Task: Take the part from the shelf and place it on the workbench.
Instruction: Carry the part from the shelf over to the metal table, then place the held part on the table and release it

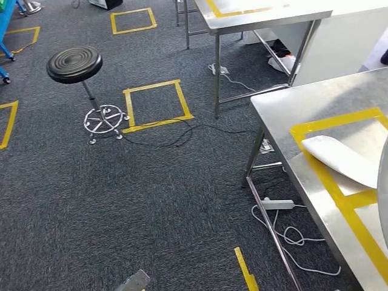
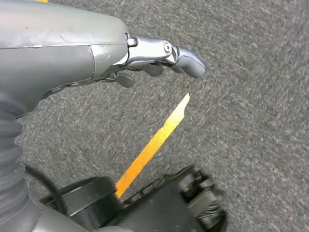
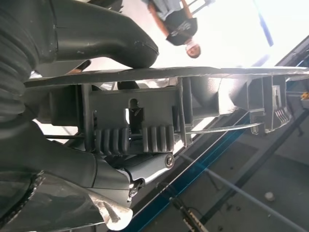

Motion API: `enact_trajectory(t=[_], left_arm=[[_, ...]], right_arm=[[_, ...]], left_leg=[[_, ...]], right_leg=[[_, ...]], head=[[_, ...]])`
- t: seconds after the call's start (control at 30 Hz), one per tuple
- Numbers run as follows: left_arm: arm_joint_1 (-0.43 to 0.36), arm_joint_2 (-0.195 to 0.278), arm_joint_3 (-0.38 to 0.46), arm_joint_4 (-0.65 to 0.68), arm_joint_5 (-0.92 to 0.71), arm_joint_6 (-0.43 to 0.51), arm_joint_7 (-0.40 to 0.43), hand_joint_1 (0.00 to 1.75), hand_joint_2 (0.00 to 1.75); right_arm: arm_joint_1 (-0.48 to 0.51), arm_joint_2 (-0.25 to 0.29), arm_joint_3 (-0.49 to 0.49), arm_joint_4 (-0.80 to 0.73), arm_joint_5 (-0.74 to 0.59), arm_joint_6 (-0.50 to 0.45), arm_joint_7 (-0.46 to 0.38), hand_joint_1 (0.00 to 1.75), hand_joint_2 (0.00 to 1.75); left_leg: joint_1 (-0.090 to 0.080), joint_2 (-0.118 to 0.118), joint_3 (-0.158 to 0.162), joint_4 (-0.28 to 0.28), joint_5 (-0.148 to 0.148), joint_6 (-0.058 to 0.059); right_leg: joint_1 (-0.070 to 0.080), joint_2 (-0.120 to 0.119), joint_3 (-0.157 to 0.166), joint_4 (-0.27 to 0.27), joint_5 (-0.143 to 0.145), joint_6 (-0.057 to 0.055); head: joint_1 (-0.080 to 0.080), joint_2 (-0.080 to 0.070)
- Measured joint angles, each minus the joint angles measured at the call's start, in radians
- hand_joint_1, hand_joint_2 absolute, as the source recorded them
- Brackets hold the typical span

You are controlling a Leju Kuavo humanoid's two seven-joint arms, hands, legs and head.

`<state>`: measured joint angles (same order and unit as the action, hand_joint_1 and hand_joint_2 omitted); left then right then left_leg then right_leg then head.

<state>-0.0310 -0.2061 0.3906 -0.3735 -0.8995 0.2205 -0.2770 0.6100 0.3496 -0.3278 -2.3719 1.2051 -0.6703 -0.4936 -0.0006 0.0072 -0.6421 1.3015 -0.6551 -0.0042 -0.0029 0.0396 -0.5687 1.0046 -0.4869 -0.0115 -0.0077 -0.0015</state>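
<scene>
In the right wrist view my right hand (image 3: 62,164) grips the part (image 3: 146,116), a grey plastic piece with a ribbed block and a thin flat panel. The thumb (image 3: 109,38) lies on one face and the fingers (image 3: 120,174) on the other. The steel workbench (image 1: 293,103) stands at the right of the head view, with a yellow tape frame (image 1: 338,121) on it. A white curved part (image 1: 341,159) lies inside that frame. A pale grey edge (image 1: 383,194) enters over the bench at the right border. My left hand (image 2: 160,55) hangs over the carpet with fingers stretched out, holding nothing.
A black round stool (image 1: 75,65) stands on the carpet at the left, beside a yellow tape square (image 1: 155,104). A second steel table (image 1: 256,15) is at the back. Cables and a power strip (image 1: 276,204) lie under the workbench. A person (image 3: 178,19) appears in the right wrist view.
</scene>
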Motion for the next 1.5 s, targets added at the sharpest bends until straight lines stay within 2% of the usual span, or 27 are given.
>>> enact_trajectory(t=[0.07,0.13,0.2,0.27,0.3,0.33,0.37,0.43,0.5,0.53,0.57,0.63,0.7,0.8,0.87,0.93,0.97,1.0,1.03,1.07,1.1,1.17,1.23,1.3,1.37,1.43,1.5], left_arm=[[0.0,0.0,0.0,0.0,0.0,0.001,0.0,0.0,1.75],[0.0,0.002,0.0,0.001,0.004,0.003,0.0,0.0,1.75],[0.001,0.004,0.0,0.002,0.01,0.004,-0.001,0.0,1.75],[0.0,0.006,0.0,0.002,0.017,0.004,-0.002,0.0,1.75],[-0.001,0.006,0.0,0.002,0.019,0.004,-0.002,0.0,1.75],[-0.002,0.007,-0.001,0.002,0.022,0.004,-0.002,0.0,1.75],[-0.003,0.007,-0.001,0.002,0.024,0.004,-0.002,0.0,1.75],[0.002,0.008,-0.001,0.002,0.029,0.004,-0.002,0.0,1.75],[0.009,0.01,0.0,0.002,0.031,0.003,-0.001,0.0,1.75],[0.01,0.011,0.0,0.002,0.033,0.003,-0.001,0.0,1.75],[0.011,0.011,0.0,0.002,0.035,0.003,-0.001,0.0,1.75],[0.01,0.012,0.0,0.002,0.04,0.004,-0.001,0.0,1.75],[0.011,0.014,0.0,0.002,0.042,0.004,-0.001,0.0,1.75],[0.009,0.015,0.0,0.002,0.043,0.004,0.0,0.0,1.75],[0.006,0.015,0.0,0.002,0.045,0.003,0.001,0.0,1.75],[0.007,0.016,0.0,0.002,0.046,0.003,0.001,0.0,1.75],[0.009,0.016,0.0,0.002,0.046,0.002,0.002,0.0,1.75],[0.012,0.017,0.0,0.002,0.047,0.002,0.003,0.0,1.75],[0.013,0.018,0.0,0.002,0.048,0.001,0.004,0.0,1.75],[0.014,0.018,0.0,0.001,0.048,0.0,0.005,0.0,1.75],[0.014,0.019,0.0,0.001,0.048,0.0,0.005,0.0,1.75],[0.014,0.022,0.0,0.001,0.048,-0.002,0.005,0.0,1.75],[0.015,0.025,0.0,0.001,0.047,-0.003,0.006,0.0,1.75],[0.014,0.025,0.0,0.0,0.047,-0.004,0.007,0.0,1.75],[0.012,0.025,0.0,-0.001,0.047,-0.004,0.007,0.0,1.75],[0.012,0.024,0.0,-0.002,0.047,-0.004,0.007,0.0,1.75],[0.015,0.024,0.001,-0.002,0.047,-0.003,0.007,0.0,1.75]], right_arm=[[0.003,0.0,0.0,0.0,0.002,0.0,0.0,1.75,1.75],[0.006,0.0,0.001,0.0,0.004,0.0,0.002,1.75,1.75],[0.007,0.0,0.004,0.0,0.007,0.0,0.012,1.75,1.75],[0.009,0.0,0.005,0.001,0.015,0.0,0.031,1.75,1.75],[0.011,-0.001,0.006,0.001,0.021,0.0,0.041,1.75,1.75],[0.014,-0.003,0.008,0.002,0.026,0.0,0.052,1.75,1.75],[0.015,-0.006,0.012,0.003,0.031,0.0,0.062,1.75,1.75],[0.017,-0.014,0.023,0.005,0.04,0.0,0.082,1.75,1.75],[0.02,-0.024,0.034,0.009,0.049,0.0,0.103,1.75,1.75],[0.023,-0.029,0.04,0.011,0.055,0.0,0.115,1.75,1.75],[0.026,-0.035,0.046,0.013,0.061,0.0,0.128,1.75,1.75],[0.033,-0.047,0.06,0.016,0.074,0.0,0.154,1.75,1.75],[0.038,-0.057,0.074,0.017,0.083,0.0,0.17,1.75,1.75],[0.047,-0.073,0.09,0.018,0.096,0.0,0.202,1.75,1.75],[0.051,-0.088,0.104,0.02,0.109,0.0,0.239,1.75,1.75],[0.052,-0.11,0.121,0.024,0.124,0.001,0.283,1.75,1.75],[0.053,-0.124,0.131,0.028,0.133,0.002,0.306,1.75,1.75],[0.054,-0.139,0.141,0.031,0.141,0.005,0.329,1.75,1.75],[0.055,-0.155,0.152,0.035,0.151,0.008,0.352,1.75,1.75],[0.057,-0.172,0.163,0.038,0.161,0.012,0.375,1.75,1.75],[0.06,-0.188,0.174,0.041,0.17,0.016,0.393,1.75,1.75],[0.065,-0.218,0.195,0.047,0.186,0.024,0.422,1.75,1.75],[0.069,-0.243,0.213,0.052,0.196,0.027,0.439,1.75,1.75],[0.076,-0.261,0.226,0.055,0.2,0.028,0.449,1.75,1.75],[0.08,-0.278,0.237,0.058,0.204,0.028,0.465,1.75,1.75],[0.076,-0.301,0.251,0.062,0.214,0.028,0.492,1.75,1.75],[0.073,-0.327,0.267,0.068,0.227,0.029,0.525,1.75,1.75]], left_leg=[[-0.001,-0.007,0.025,-0.067,0.055,0.008],[-0.002,-0.045,0.079,-0.198,0.124,0.019],[-0.003,-0.079,0.113,-0.281,0.148,0.024],[-0.004,-0.072,0.118,-0.297,0.146,0.027],[-0.004,-0.061,0.119,-0.303,0.15,0.031],[-0.002,-0.05,0.121,-0.31,0.154,0.036],[0.0,-0.037,0.123,-0.317,0.159,0.039],[-0.001,-0.01,0.124,-0.321,0.16,0.044],[-0.001,0.021,0.123,-0.321,0.158,0.044],[0.0,0.035,0.123,-0.32,0.157,0.042],[0.001,0.047,0.124,-0.319,0.155,0.04],[0.001,0.068,0.129,-0.316,0.148,0.029],[-0.003,0.085,0.132,-0.311,0.14,0.018],[-0.002,0.104,0.139,-0.308,0.133,0.002],[0.003,0.072,0.128,-0.269,0.102,-0.007],[0.005,0.022,0.077,-0.152,0.04,-0.01],[0.005,0.01,0.044,-0.084,0.013,-0.009],[0.005,0.004,0.018,-0.033,0.001,-0.006],[0.004,0.0,0.004,-0.014,0.007,-0.003],[0.003,-0.004,0.008,-0.035,0.034,0.003],[0.001,-0.014,0.028,-0.091,0.074,0.01],[-0.001,-0.067,0.08,-0.224,0.141,0.025],[-0.003,-0.102,0.103,-0.287,0.155,0.03],[-0.003,-0.084,0.106,-0.298,0.157,0.03],[0.001,-0.058,0.111,-0.314,0.164,0.036],[0.002,-0.028,0.115,-0.324,0.166,0.042],[0.002,0.004,0.115,-0.324,0.161,0.044]], right_leg=[[0.002,0.021,0.002,0.001,0.0,0.0],[0.004,0.045,0.003,0.003,0.0,0.001],[0.002,0.068,-0.003,0.006,0.003,0.007],[-0.003,0.089,-0.015,0.004,0.009,0.019],[-0.003,0.083,-0.02,0.006,0.007,0.024],[-0.002,0.063,-0.029,0.02,-0.003,0.028],[-0.001,0.036,-0.046,0.052,-0.024,0.032],[-0.002,-0.016,-0.1,0.168,-0.086,0.041],[-0.009,-0.031,-0.145,0.263,-0.119,0.052],[-0.013,-0.036,-0.144,0.265,-0.11,0.057],[-0.017,-0.043,-0.121,0.225,-0.084,0.061],[-0.019,-0.081,-0.043,0.088,-0.03,0.066],[-0.016,-0.106,0.005,0.008,-0.013,0.057],[-0.013,-0.082,0.006,0.003,-0.014,0.034],[-0.014,-0.062,0.007,0.001,-0.011,0.023],[-0.014,-0.041,0.009,0.0,-0.01,0.014],[-0.013,-0.028,0.009,0.0,-0.01,0.011],[-0.011,-0.014,0.009,0.001,-0.01,0.01],[-0.009,0.001,0.01,0.001,-0.01,0.009],[-0.007,0.015,0.011,0.001,-0.01,0.009],[-0.006,0.03,0.013,0.001,-0.01,0.009],[-0.007,0.056,0.012,0.003,-0.01,0.011],[-0.011,0.079,0.003,0.004,-0.007,0.019],[-0.016,0.098,-0.007,0.003,-0.003,0.032],[-0.013,0.065,-0.025,0.026,-0.019,0.04],[-0.011,0.001,-0.075,0.121,-0.073,0.048],[-0.014,-0.027,-0.135,0.239,-0.12,0.058]], head=[[0.0,0.0],[0.001,0.0],[0.001,0.0],[0.001,0.0],[0.001,0.0],[0.003,0.0],[0.006,0.0],[0.009,0.0],[0.008,0.0],[0.008,0.0],[0.009,0.0],[0.01,0.0],[0.008,0.0],[0.007,0.0],[0.005,0.0],[0.002,0.0],[0.001,0.0],[0.001,0.0],[0.001,0.0],[0.001,0.0],[0.001,0.0],[0.002,0.0],[0.002,0.0],[0.001,0.0],[0.003,0.0],[0.006,0.0],[0.007,0.0]])
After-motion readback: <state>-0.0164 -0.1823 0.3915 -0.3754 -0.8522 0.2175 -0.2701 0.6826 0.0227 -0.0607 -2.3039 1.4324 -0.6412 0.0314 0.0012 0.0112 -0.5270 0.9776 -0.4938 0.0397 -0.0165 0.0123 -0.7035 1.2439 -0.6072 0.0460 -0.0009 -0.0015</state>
